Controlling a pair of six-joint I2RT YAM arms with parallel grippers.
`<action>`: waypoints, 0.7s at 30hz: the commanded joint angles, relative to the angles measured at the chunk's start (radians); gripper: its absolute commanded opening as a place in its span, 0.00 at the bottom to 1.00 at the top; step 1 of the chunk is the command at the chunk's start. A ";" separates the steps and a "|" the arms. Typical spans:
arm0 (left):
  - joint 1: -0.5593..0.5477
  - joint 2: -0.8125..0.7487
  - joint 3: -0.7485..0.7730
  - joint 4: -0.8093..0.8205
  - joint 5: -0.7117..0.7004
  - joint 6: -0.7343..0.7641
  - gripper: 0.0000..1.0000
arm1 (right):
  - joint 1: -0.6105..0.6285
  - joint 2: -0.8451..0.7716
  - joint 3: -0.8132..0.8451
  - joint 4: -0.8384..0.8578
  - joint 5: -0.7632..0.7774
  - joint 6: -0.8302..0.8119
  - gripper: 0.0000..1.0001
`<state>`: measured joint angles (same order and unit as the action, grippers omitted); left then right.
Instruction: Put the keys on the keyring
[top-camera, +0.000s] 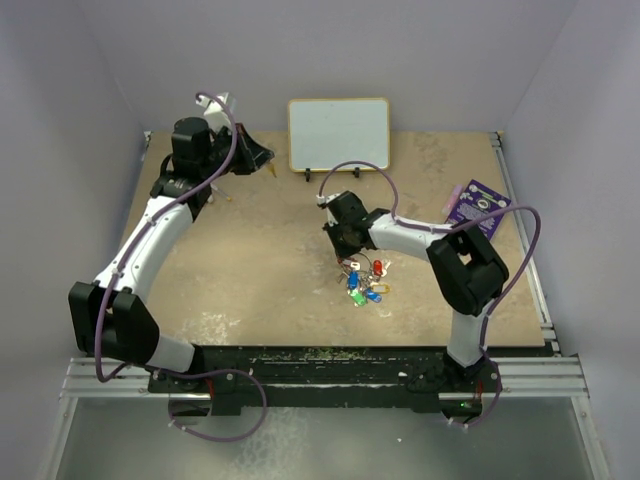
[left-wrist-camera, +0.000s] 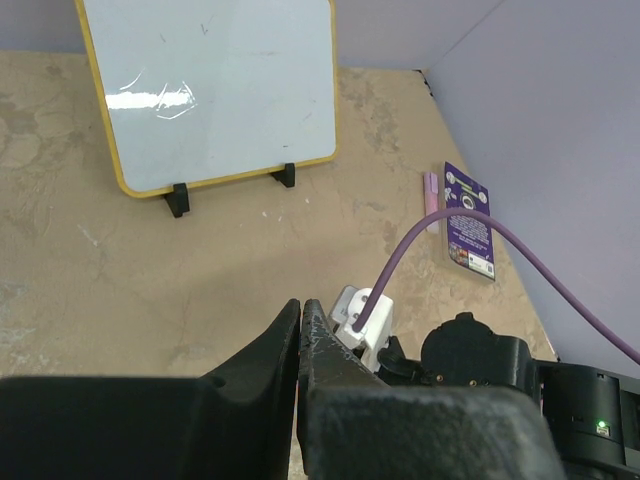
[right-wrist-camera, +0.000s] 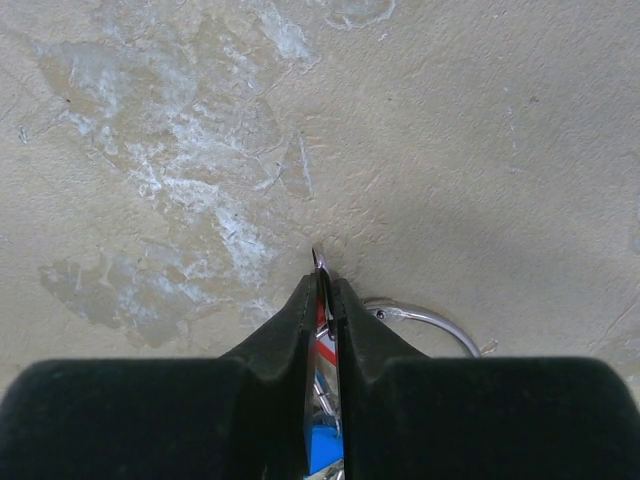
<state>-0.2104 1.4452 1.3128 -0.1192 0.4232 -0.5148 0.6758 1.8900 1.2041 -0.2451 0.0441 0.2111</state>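
Right gripper (right-wrist-camera: 320, 288): jaws pinched on a key (right-wrist-camera: 318, 263), tip poking out; keyring (right-wrist-camera: 432, 321) just beside
Left gripper (left-wrist-camera: 301, 312): jaws closed on a brass key; near whiteboard (left-wrist-camera: 205, 90)

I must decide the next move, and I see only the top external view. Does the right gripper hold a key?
Observer: Yes. In the right wrist view the right gripper is shut on a thin silver key, whose tip pokes out in front.
Operator: Where is the keyring?
Observer: The keyring lies on the table, just right of that gripper in the same view, and is partly hidden behind it.
Operator: And the left gripper?
Observer: The left wrist view shows the left gripper shut, and the top external view shows a thin brass key in it.
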 joint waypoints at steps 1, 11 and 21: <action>0.005 -0.048 -0.007 0.056 0.008 -0.013 0.03 | 0.004 0.001 -0.048 -0.077 0.023 0.019 0.10; 0.005 -0.048 -0.022 0.055 -0.006 -0.055 0.03 | 0.005 -0.025 -0.107 -0.038 0.030 0.063 0.00; 0.005 0.044 0.097 -0.056 0.033 -0.431 0.03 | 0.005 -0.403 -0.133 0.123 0.045 0.142 0.00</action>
<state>-0.2104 1.4567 1.3304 -0.1535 0.4217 -0.7216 0.6758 1.6638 1.0328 -0.2043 0.0650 0.3134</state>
